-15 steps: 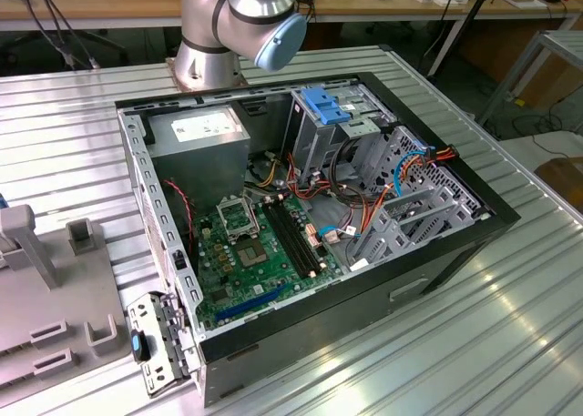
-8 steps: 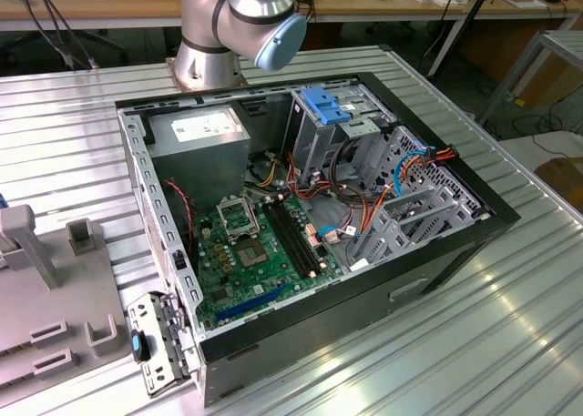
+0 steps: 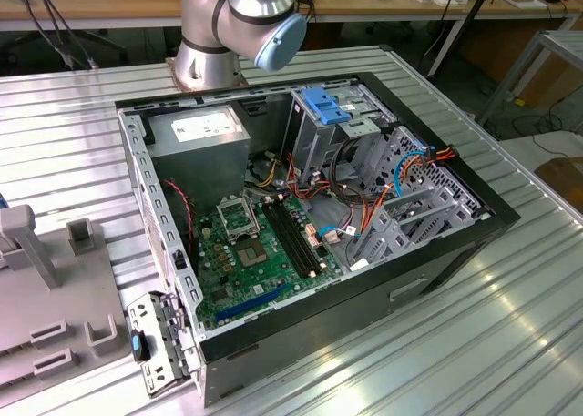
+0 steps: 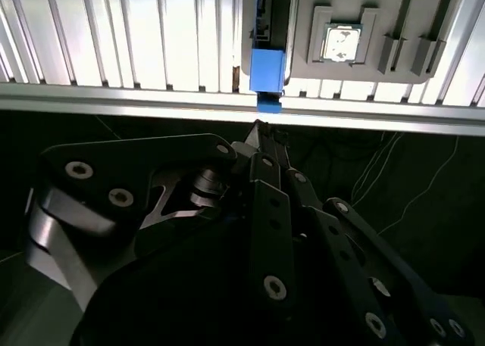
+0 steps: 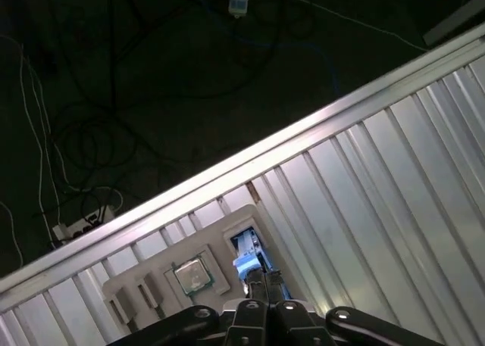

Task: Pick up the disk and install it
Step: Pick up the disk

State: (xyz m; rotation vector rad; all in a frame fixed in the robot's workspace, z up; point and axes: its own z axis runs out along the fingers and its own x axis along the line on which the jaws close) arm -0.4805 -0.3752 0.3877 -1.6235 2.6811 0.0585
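Claw point(image 5: 261, 289): fingertips look drawn together with nothing between them, as seen in both wrist views. It hangs above the disk point(image 5: 244, 261), apart from it and aimed down at it.

Disk: stands on edge in a slot of the grey fixture tray point(image 5: 151, 282), with the blue carrier rail uppermost. In the first wrist view it sits just beside the processor chip point(image 5: 193, 274), which lies flat in its own pocket. It is not yet lifted. Standing it on edge likely offers a narrow top side to a pinch from overhead, and the slot fixes its place.

Fixture tray: lies on the ribbed aluminium desk point(image 5: 394, 187), near the desk's edge. Dark floor and loose cables lie beyond.

Computer case point(image 3: 310, 216): lies on its side in the exterior view, open upward, close beside the tray. Its drive cage point(image 3: 314, 147), topped by a blue caddy point(image 3: 326, 105), is presumably laid open for access from above.

Arm base point(image 3: 239, 20): stands at the far side of the case and rises out of the frame. The wrist is judged to be turned downward over the tray.
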